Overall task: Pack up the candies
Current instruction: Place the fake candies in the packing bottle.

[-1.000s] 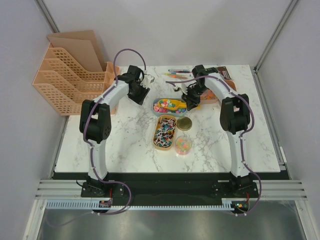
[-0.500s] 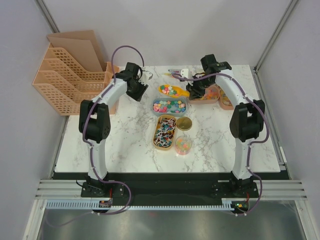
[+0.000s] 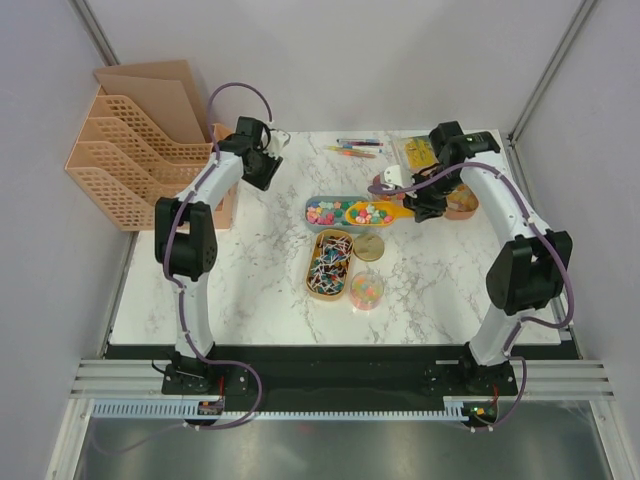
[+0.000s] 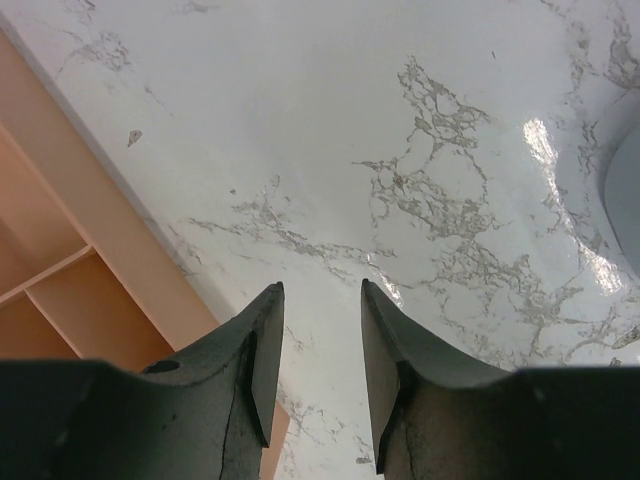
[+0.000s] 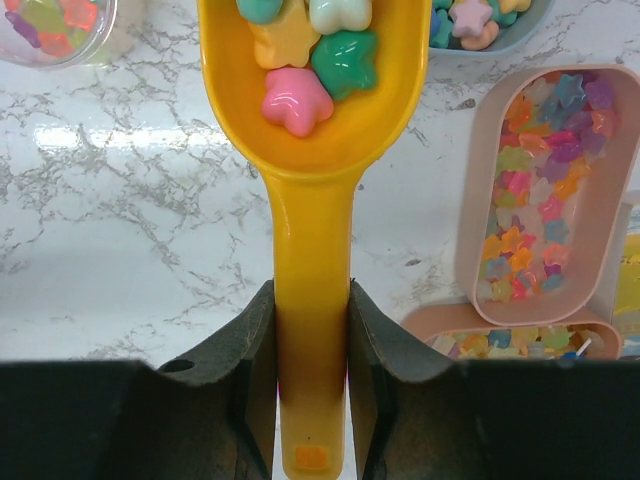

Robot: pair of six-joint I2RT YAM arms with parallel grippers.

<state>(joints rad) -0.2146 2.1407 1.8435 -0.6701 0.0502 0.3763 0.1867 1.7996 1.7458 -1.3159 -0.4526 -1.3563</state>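
Observation:
My right gripper [image 3: 410, 209] [image 5: 311, 292] is shut on the handle of a yellow scoop [image 3: 385, 212] [image 5: 312, 180]. The scoop's bowl holds several star-shaped candies [image 3: 367, 212] [image 5: 298, 52] and hangs by the right end of a grey-blue tray of candies [image 3: 318, 200] [image 5: 480, 28]. A small round jar of candies [image 3: 367, 290] [image 5: 50, 25] stands nearer the front. An oval tan tray [image 3: 312, 284] holds wrapped candies. My left gripper [image 3: 266, 172] [image 4: 320, 292] is open and empty over bare marble at the back left.
Orange file racks [image 3: 130, 160] [image 4: 60, 290] stand just left of the left gripper. A gold lid [image 3: 369, 247] lies by the oval tray. Pink trays of candies [image 3: 462, 205] [image 5: 555, 190] sit under the right arm. Pens [image 3: 355, 148] and a yellow packet [image 3: 420, 152] lie at the back.
My right gripper lifted the loaded scoop out of the grey-blue tray, swung it back, then brought it to the tray's right end. My left gripper drew back toward the racks.

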